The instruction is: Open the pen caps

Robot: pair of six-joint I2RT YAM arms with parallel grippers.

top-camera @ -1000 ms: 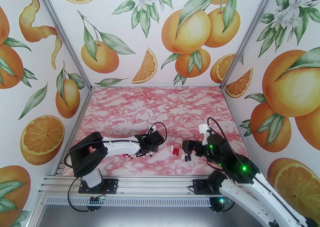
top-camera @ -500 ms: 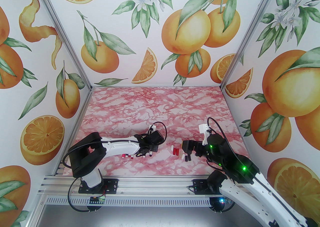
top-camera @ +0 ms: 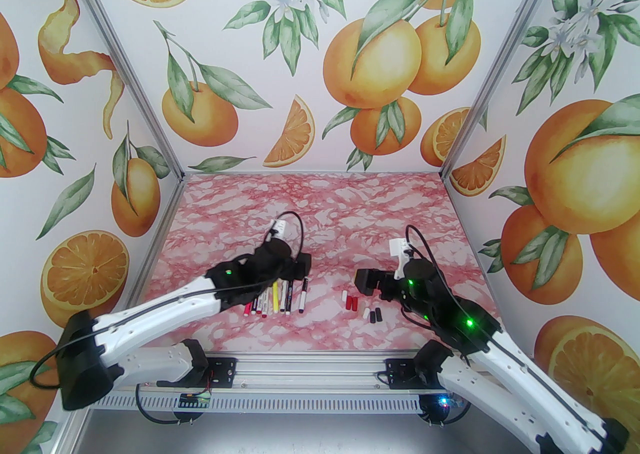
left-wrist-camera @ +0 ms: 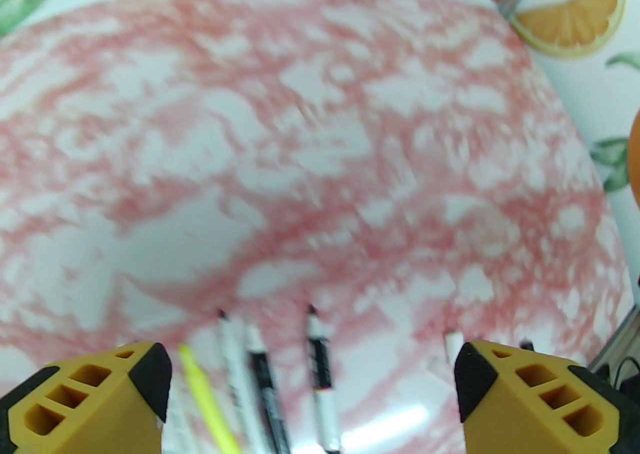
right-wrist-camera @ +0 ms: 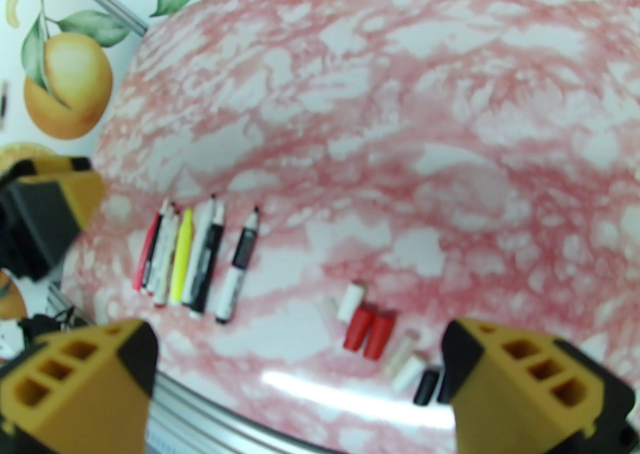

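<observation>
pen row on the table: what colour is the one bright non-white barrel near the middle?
Neon yellow. The pen shows best in the right wrist view.

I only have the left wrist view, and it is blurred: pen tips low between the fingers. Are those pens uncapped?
Observer: In the right wrist view the pens lie in a row, far ends showing bare tips.
Operator: Anything lying beside them?
Observer: Loose red, white and black caps lie grouped apart from the pens, nearer the right hand.
Operator: Is that hand holding one?
Observer: No, the right hand is open and holds nothing.
</observation>
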